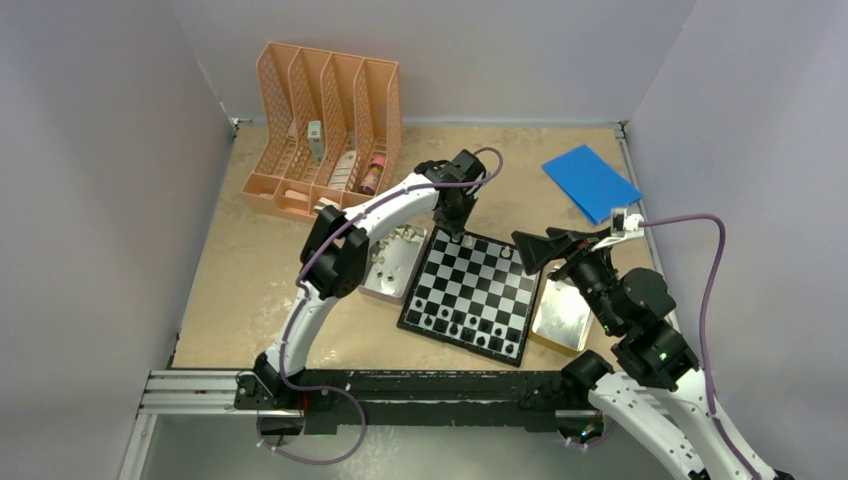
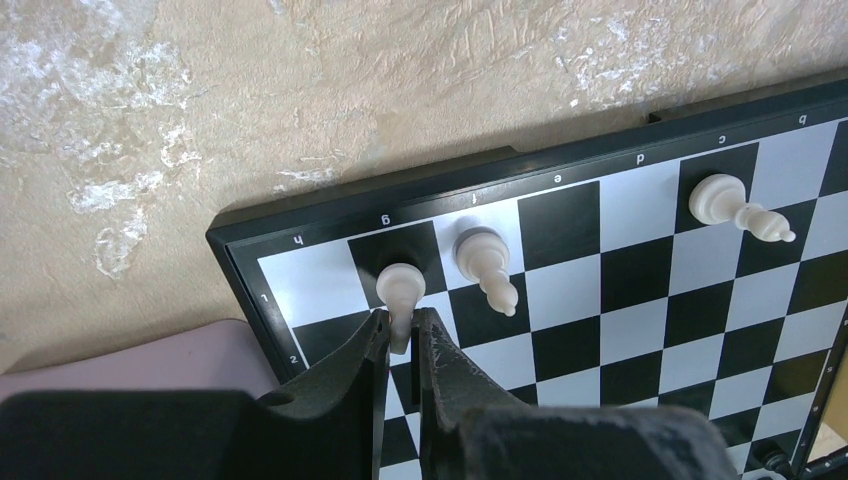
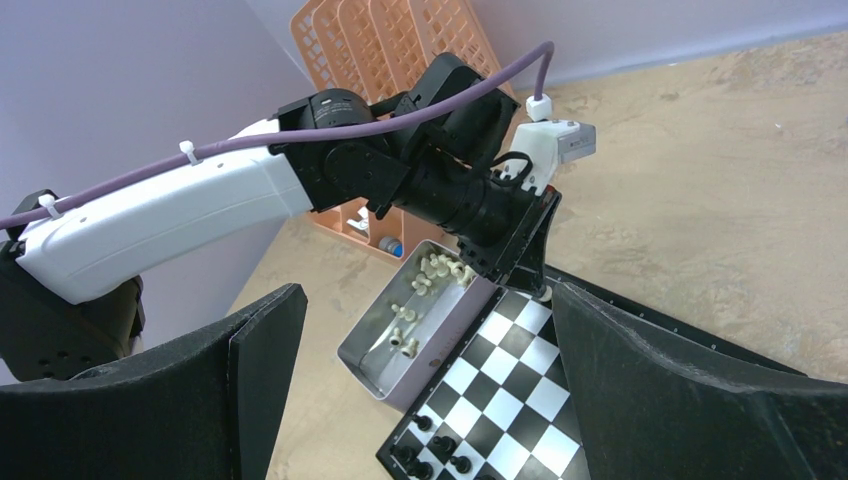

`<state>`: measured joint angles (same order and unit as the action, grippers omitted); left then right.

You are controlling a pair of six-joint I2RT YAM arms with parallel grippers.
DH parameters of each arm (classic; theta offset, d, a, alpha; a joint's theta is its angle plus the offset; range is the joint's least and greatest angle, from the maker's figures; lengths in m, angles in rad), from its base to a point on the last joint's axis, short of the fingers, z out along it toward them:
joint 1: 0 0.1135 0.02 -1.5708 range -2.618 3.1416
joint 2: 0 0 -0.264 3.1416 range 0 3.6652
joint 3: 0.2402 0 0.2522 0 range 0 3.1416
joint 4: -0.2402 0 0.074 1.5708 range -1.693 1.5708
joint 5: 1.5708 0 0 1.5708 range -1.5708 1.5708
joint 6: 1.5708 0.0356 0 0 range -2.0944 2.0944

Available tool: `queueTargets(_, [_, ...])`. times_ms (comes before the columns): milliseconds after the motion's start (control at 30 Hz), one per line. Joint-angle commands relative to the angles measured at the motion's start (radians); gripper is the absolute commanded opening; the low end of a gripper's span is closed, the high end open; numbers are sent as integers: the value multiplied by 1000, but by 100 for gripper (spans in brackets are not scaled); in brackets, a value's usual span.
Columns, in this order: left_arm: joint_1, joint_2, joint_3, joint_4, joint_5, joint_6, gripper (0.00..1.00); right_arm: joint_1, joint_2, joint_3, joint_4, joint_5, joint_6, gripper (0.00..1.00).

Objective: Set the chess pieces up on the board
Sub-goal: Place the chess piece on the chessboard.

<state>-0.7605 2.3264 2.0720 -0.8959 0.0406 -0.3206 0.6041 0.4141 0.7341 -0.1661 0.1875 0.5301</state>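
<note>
White chessman stood on the dark g1 square near a corner of the chessboard. Its upper part sat pinched between the fingertips of the left gripper, which was clenched on it. Another white piece stood just beside it on f1. The left arm reached forward past the tin of pale pieces, wrist pointing down. The right gripper hung spread wide over the board's right edge, grasping nothing.
</note>
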Motion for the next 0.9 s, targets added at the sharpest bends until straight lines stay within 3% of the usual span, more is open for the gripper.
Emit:
queueTargets(0, [-5,-10,53,5,-8,12,11,5,-4,7,57,-14,-18,95])
queueTargets(867, [-5,14,60,2,-5,17,17,5,-5,9,55,-11,-17,95])
